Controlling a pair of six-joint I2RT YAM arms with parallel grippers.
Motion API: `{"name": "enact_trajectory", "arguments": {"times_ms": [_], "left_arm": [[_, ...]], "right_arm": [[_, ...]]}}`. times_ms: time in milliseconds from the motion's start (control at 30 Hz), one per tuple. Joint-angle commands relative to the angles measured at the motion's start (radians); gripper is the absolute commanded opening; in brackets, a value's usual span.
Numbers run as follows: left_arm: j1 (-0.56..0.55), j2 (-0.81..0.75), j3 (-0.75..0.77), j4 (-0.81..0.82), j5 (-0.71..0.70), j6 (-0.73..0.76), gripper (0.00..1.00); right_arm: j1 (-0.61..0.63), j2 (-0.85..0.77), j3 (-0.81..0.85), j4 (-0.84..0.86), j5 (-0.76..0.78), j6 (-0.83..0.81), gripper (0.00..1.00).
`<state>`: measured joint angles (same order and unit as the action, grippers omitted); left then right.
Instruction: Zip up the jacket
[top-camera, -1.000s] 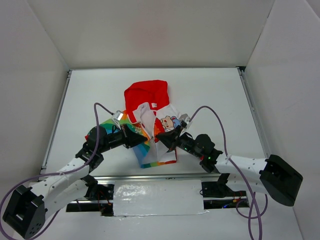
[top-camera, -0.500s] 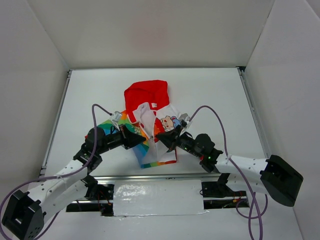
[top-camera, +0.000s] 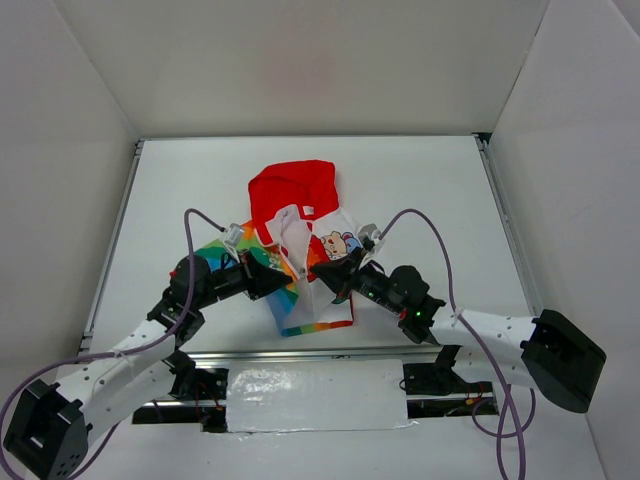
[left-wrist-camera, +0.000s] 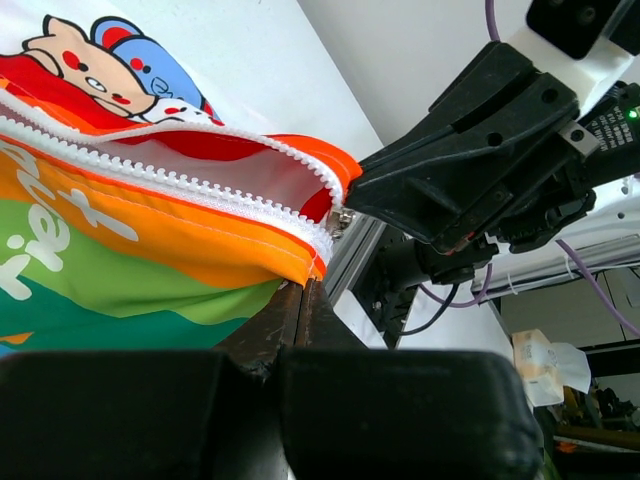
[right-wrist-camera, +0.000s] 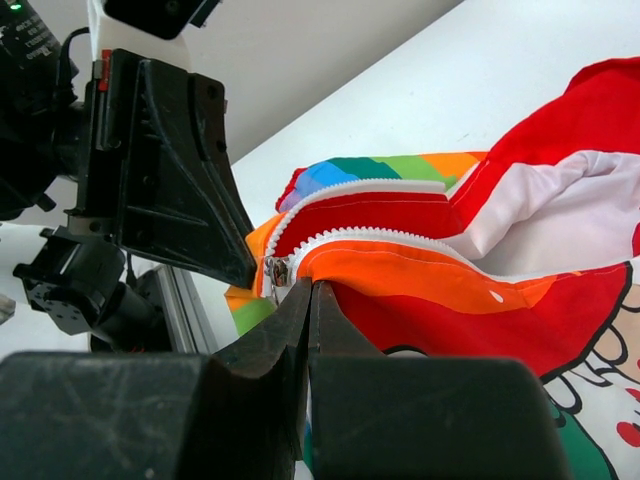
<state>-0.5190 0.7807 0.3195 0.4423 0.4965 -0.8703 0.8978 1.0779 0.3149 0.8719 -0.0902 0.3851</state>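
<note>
The jacket (top-camera: 305, 250) lies about midway between the left and right edges of the table (top-camera: 420, 190), closer to the near edge. Its red hood (top-camera: 292, 188) points toward the far edge and its hem toward the arms.

The left gripper (top-camera: 280, 282) has its fingers pressed together on the rainbow-striped side of the hem. The right gripper (top-camera: 328, 280) is pinched the same way on the orange fabric of the other front edge. The two meet almost nose to nose at the bottom of the opening.

Both wrist views show the slider (left-wrist-camera: 343, 218) sitting low at the hem end. Above it the two rows of white teeth (left-wrist-camera: 150, 175) spread apart, with red lining showing between them.

I judge the zipping barely begun. The two sides seem joined at the base, though I cannot tell how firmly the pin is seated. The whole run up toward the collar is left, and neither gripper holds the pull tab.
</note>
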Motion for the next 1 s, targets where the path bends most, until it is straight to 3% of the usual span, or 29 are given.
{"name": "enact_trajectory", "arguments": {"times_ms": [0, 467, 967], "left_arm": [[-0.004, 0.003, -0.005, 0.073, 0.011, -0.003, 0.0], [-0.004, -0.063, 0.141, -0.33, -0.231, 0.195, 0.0], [-0.012, 0.023, 0.084, -0.05, 0.016, 0.082, 0.0]], "right_arm": [[-0.003, 0.001, 0.047, 0.048, -0.019, -0.005, 0.0], [-0.002, -0.026, -0.005, 0.059, -0.017, -0.028, 0.0], [-0.003, 0.033, 0.076, -0.008, 0.015, -0.018, 0.0]]}}
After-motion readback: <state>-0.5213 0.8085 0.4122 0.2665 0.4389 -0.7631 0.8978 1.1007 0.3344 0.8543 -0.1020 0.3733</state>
